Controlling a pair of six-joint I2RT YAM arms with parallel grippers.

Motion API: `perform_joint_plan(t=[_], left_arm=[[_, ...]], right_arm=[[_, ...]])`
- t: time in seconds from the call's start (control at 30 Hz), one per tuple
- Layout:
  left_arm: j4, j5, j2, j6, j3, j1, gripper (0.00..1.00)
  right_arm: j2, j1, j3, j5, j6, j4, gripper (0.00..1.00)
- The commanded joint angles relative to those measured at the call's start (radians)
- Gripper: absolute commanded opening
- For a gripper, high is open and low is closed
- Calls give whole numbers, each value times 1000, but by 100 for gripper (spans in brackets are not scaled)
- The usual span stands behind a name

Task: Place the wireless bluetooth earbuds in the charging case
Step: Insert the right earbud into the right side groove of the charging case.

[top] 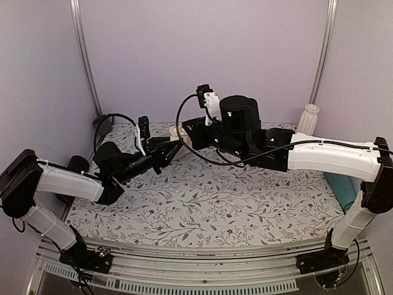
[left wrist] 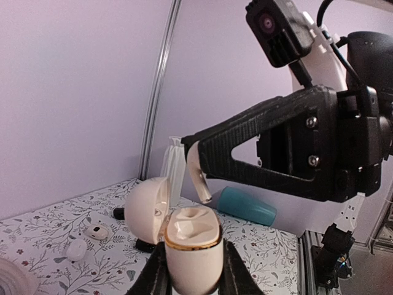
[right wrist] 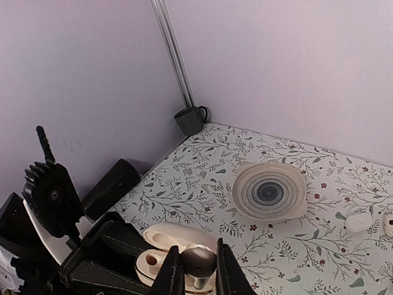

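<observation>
The charging case [left wrist: 191, 255] is white with a gold rim. It stands upright in my left gripper [left wrist: 191, 273], which is shut on its body, and its lid [left wrist: 146, 212] is swung open to the left. Both inner wells look empty. My right gripper [right wrist: 196, 270] is shut on one earbud [right wrist: 198, 260], whose stem [left wrist: 200, 179] hangs just above the case's right well without touching it. In the top view both grippers meet at the case [top: 178, 133] near the table's back. Two small white rounded pieces [left wrist: 77, 249] [left wrist: 97, 232] lie on the cloth; I cannot tell which one is an earbud.
A spiral-patterned plate [right wrist: 269, 192] lies on the floral cloth, with a dark mug [right wrist: 190, 118] in the back corner. A teal cup [left wrist: 245, 206] lies on its side by the right wall, near a white ribbed vase [top: 309, 118]. Small black pieces [left wrist: 118, 213] sit behind the case.
</observation>
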Motion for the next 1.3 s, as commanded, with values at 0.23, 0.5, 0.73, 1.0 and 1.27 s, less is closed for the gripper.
perform_joint_plan(t=[0.23, 0.5, 0.73, 1.0, 1.27], left_arm=[[59, 6, -8, -22, 26, -12, 0], [63, 5, -22, -24, 28, -12, 0], [81, 1, -26, -39, 28, -11, 0], [97, 4, -33, -61, 29, -11, 0], [120, -22, -39, -79, 23, -10, 0]], right_arm=[[10, 14, -9, 8, -4, 29, 12], [23, 17, -6, 13, -8, 26, 12], [33, 25, -4, 27, -23, 24, 12], [42, 31, -7, 47, -32, 31, 12], [40, 34, -10, 45, -43, 39, 12]])
